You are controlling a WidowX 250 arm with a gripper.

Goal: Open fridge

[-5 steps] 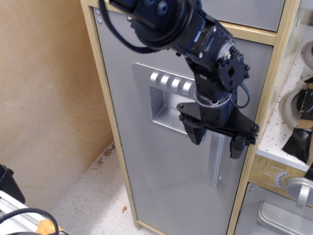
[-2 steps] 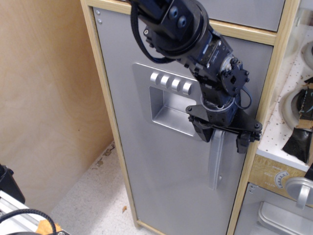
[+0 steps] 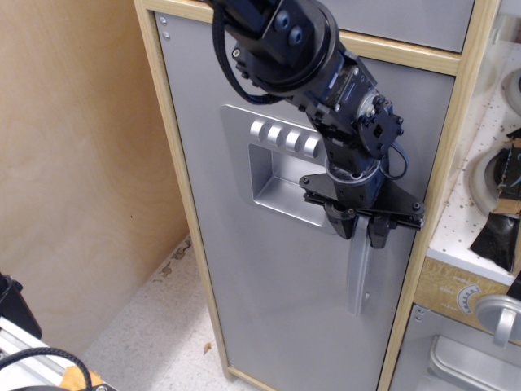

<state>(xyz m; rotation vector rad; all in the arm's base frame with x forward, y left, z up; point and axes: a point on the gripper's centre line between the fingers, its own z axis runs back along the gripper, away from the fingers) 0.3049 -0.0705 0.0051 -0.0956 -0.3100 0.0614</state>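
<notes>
The fridge (image 3: 269, 269) is a tall cabinet with a light wood frame and a big grey door. The door lies flush in its frame. A recessed silver dispenser panel (image 3: 281, 167) with a row of round buttons sits at mid-height. A curved silver handle (image 3: 359, 277) runs down the door's right side. My black gripper (image 3: 362, 230) reaches down from the top onto the upper part of the handle. Its two fingers have closed in on the handle, one on each side.
A plywood wall (image 3: 81, 163) stands to the left of the fridge. A speckled floor (image 3: 159, 334) lies below. To the right are a pegboard counter with round burners (image 3: 488, 179), a dial (image 3: 468, 300) and a small grey oven door (image 3: 464, 358). A short grey panel (image 3: 407, 20) sits above the fridge.
My gripper moved right and slightly down onto the handle's top, then its wide-open fingers closed in around the handle. The door has not moved.
</notes>
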